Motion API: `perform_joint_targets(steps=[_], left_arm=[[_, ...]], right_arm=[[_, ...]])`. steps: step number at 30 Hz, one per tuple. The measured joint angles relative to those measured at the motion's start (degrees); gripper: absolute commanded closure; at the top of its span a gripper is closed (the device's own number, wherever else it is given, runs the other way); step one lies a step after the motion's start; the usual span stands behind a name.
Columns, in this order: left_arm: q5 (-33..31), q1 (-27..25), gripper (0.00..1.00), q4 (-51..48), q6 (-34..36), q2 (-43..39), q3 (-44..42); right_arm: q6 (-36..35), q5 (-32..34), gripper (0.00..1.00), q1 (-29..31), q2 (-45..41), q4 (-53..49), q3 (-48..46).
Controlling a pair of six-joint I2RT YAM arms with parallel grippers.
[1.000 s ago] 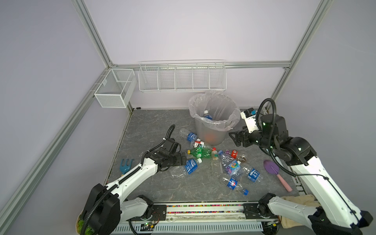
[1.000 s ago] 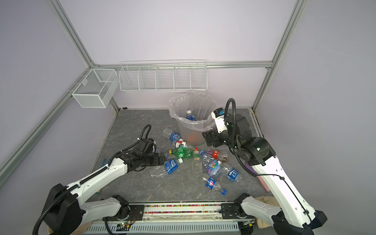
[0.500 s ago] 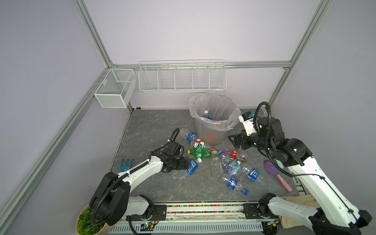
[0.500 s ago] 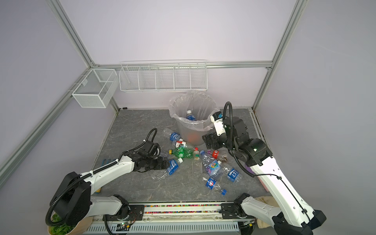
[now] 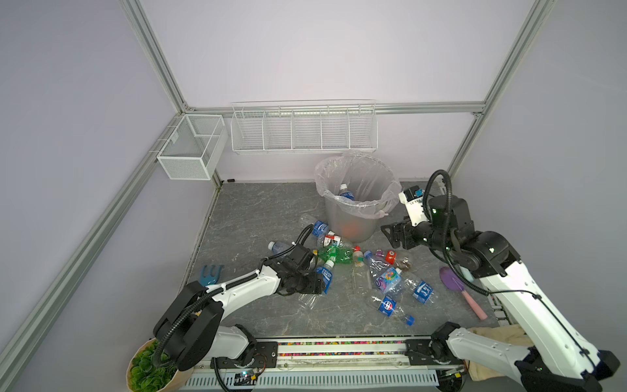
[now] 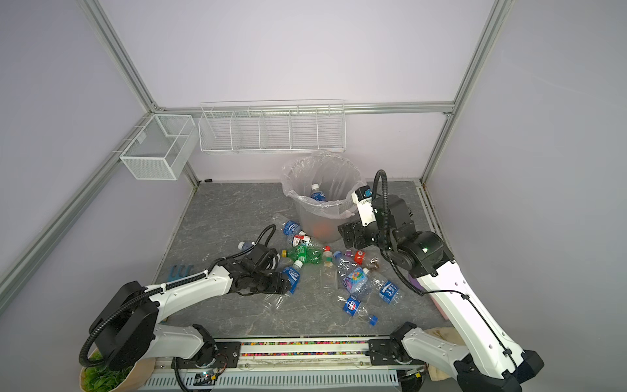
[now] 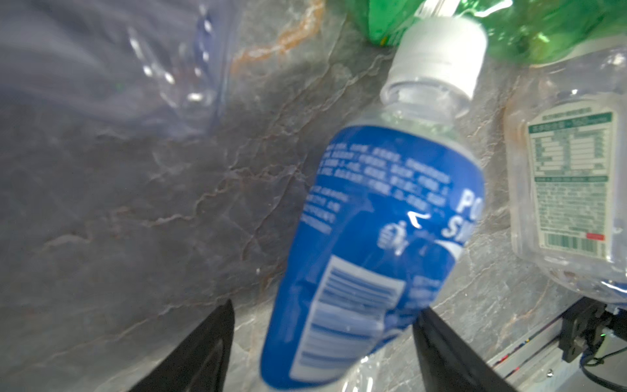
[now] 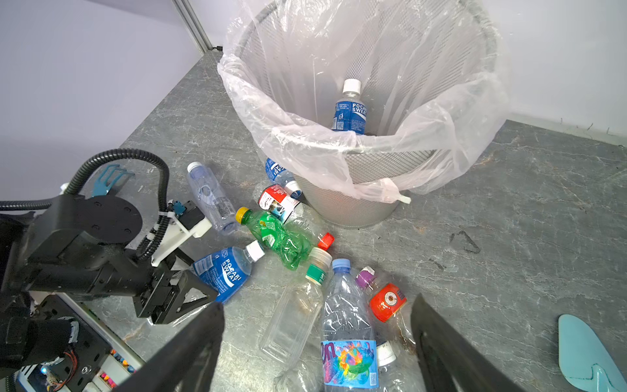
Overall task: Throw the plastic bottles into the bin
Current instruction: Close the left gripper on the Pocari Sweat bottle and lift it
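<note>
**Left jaws astride blue bottle; right jaws wide and empty**

Left gripper point(image 7: 322, 342): low over the table point(image 5: 258, 217), jaws partly open. A blue bottle point(image 7: 380, 244) with a white cap lies between the two fingers point(image 7: 203, 349). One finger sits close against the label; a gap shows at the other. Whether the grip is closed cannot be told. The cap points away from the jaws toward the green bottle point(image 7: 509, 30), which lies just past it. A clear bottle with a green label point(image 7: 570, 190) lies beside the blue one, outside the jaws. In both top views the gripper point(image 5: 314, 283) point(image 6: 283, 283) sits over the bottle's lower half point(image 6: 291, 275).

Right gripper point(image 8: 319, 342): raised above the table, jaws wide open, nothing held. Below and between the fingers point(image 8: 190, 342) lies a clear bottle with a multicoloured label point(image 8: 349, 342); a red-labelled bottle point(image 8: 386, 302) lies just beside it. In a top view the gripper point(image 5: 395, 236) hangs near the bin point(image 5: 356, 224).

Bin point(image 8: 356, 203): ahead of the right jaws, upright, liner folded over the rim. One blue bottle point(image 8: 349, 112) stands inside. A further blue bottle point(image 8: 281, 176) and a red-and-white one point(image 8: 278, 203) lie against its base.
</note>
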Motion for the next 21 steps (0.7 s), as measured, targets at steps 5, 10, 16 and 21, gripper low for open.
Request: perform_joint_targets(steps=[5,10,16,21], left_arm=[[-0.3,-2.4,0.52,2.0,-1.9,1.6,-0.4],[-0.6,-4.0,0.8,3.5,-3.1,2.0,-0.1],[-2.3,-5.8,0.86,2.4,-3.4,0.4,0.2],[-4.4,-7.0,0.86,-0.9,-3.3,-3.8,1.6]], right_arm=[[0.0,0.1,0.12,0.0,-0.3,0.2,-0.4],[0.2,0.3,0.12,0.0,-0.4,0.4,-0.7],[0.2,0.9,0.12,0.0,-2.2,0.9,-2.3],[0.2,1.1,0.12,0.0,-3.1,0.9,-3.1]])
